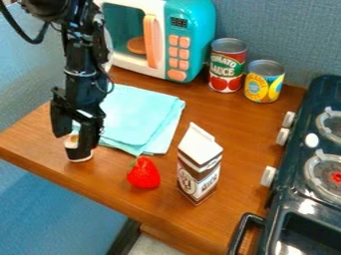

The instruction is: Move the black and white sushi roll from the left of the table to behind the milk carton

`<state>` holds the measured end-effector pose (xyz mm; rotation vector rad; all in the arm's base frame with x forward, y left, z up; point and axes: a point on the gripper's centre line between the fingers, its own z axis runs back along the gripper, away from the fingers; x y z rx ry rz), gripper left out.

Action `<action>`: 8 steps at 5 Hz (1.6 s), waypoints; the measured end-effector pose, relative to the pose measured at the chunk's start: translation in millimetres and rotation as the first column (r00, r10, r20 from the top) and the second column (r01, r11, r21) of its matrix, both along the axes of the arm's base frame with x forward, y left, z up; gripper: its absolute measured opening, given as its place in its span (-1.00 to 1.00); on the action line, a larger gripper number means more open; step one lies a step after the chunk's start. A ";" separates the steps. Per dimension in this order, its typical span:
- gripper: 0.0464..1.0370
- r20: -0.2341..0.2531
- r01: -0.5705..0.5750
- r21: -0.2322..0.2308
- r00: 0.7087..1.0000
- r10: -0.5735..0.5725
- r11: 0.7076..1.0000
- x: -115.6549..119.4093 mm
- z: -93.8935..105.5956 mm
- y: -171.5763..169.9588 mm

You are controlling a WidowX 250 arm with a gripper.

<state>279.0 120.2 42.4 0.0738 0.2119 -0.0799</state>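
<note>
**Gripper Down at Small White Cup; Grip State Unclear**

Landmark for all positions: the milk carton, standing upright on the wooden table.

The black gripper is well to the view's left of the carton, pointing down and partly covering a small white cup with something brown at its top. The cup is the thing being handled. It is upright near the table's front edge, left of the carton and beyond the plastic strawberry. Whether the gripper is open or closed on the cup cannot be told.

Surroundings: the strawberry lies just beside the carton, on its left. A folded light-blue towel is behind and left of the carton, near the cup. The toy microwave is farther back. The tomato sauce can and a shorter yellow-and-blue can stand behind the carton; the toy stove is to its right.

Assessment: the work appears to be at the contact stage, either taking the cup or letting it go; which one cannot be determined. The next move calls for settling the grip state squarely about the cup, then a straight, slow lift. A sideways motion could tip the cup, drag the towel or push the cup towards the edge.
</note>
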 end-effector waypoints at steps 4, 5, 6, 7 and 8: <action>0.33 -0.025 -0.020 -0.048 1.000 0.019 0.999 3.6 -21.7 -5.0; 0.14 -0.008 -0.033 -0.057 0.999 0.032 0.998 5.4 -21.1 -6.0; 0.13 0.026 -0.074 -0.029 0.997 0.075 0.997 7.4 -4.7 -5.3; 0.13 0.071 -0.048 -0.021 0.996 0.049 0.999 28.0 10.3 -18.8; 0.13 0.148 -0.017 -0.018 0.989 0.019 1.000 69.0 33.4 -46.5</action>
